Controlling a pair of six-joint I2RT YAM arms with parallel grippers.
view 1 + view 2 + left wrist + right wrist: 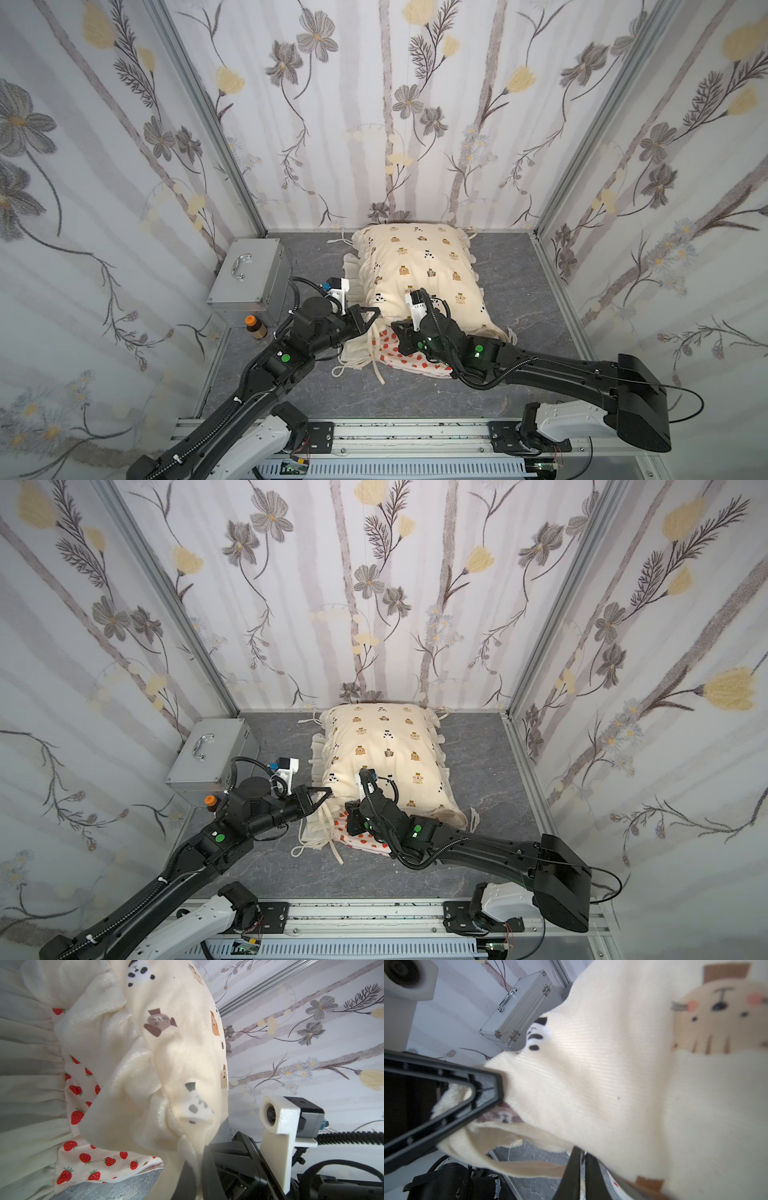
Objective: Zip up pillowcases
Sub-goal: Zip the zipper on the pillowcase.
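On the bear pillowcase (428,266), the left pincer (499,1088) clamps a corner and the right pincer (582,1159) is closed on its edge; if that holds only cloth, pulling would bunch fabric, not zip.

Bright, soft, even light all round.
Top views bow at the edges; right up against the jaws, the cream bear-print fabric pillowcase (612,1084) blurs out of focus.
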